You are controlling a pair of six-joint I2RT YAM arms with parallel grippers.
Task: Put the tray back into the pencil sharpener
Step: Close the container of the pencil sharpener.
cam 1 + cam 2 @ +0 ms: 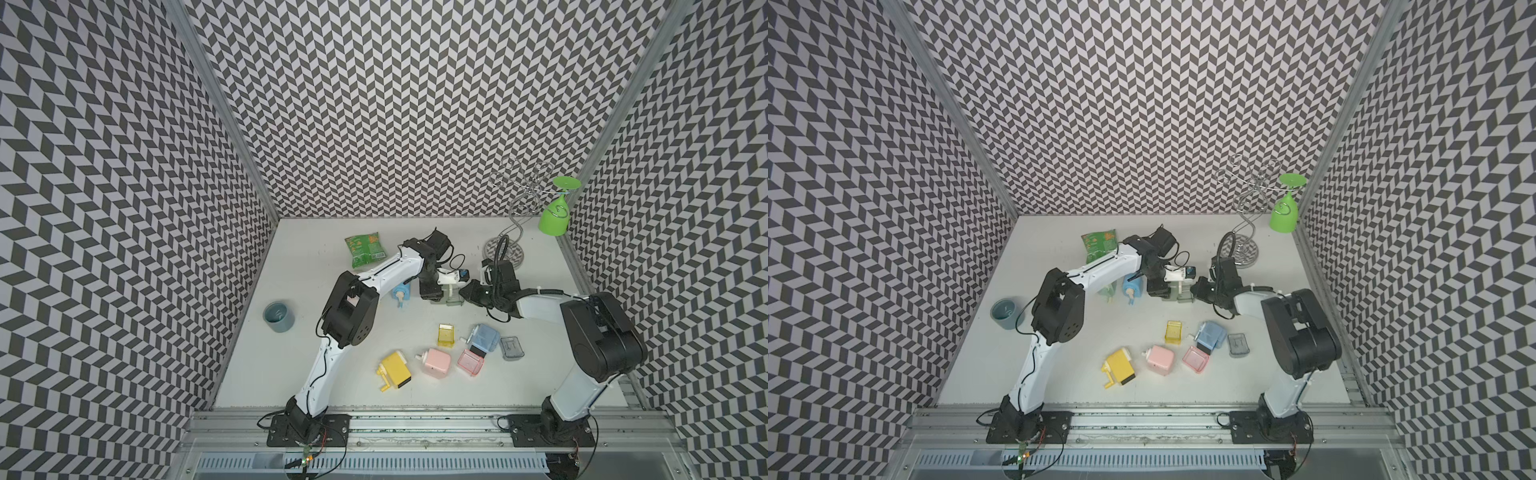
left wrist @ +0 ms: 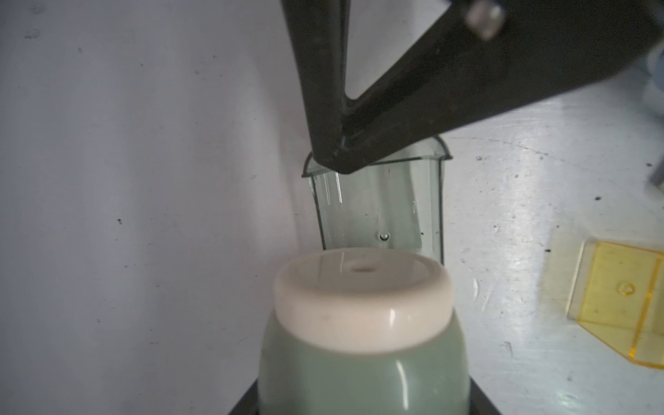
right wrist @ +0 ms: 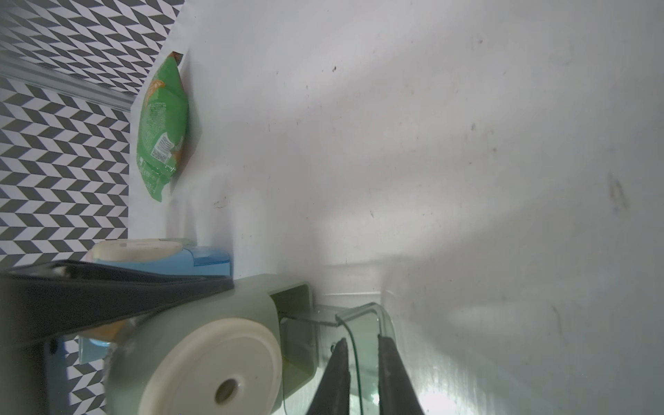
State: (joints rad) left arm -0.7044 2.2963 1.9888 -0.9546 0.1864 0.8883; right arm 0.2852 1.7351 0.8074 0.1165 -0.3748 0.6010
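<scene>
The pencil sharpener (image 2: 363,323) is sage green with a cream round face and lies on the table near its middle (image 1: 445,296) (image 1: 1177,291). My left gripper (image 2: 363,407) is shut on its body. The tray (image 2: 377,208) is a clear green-tinted drawer; in the right wrist view the tray (image 3: 363,316) has its inner end in the sharpener's (image 3: 215,323) slot and most of it sticks out. My right gripper (image 3: 363,345) is shut on the tray's outer end wall, one finger on each side. In both top views the two grippers (image 1: 430,291) (image 1: 467,291) meet over the sharpener.
Several other sharpeners and loose trays lie nearer the front: yellow (image 1: 395,370), pink (image 1: 436,362), blue (image 1: 484,337), a yellow tray (image 1: 445,336). A blue sharpener (image 1: 402,294) sits beside the left arm. A snack bag (image 1: 365,249), a cup (image 1: 278,316) and a wire stand (image 1: 519,208) stand around.
</scene>
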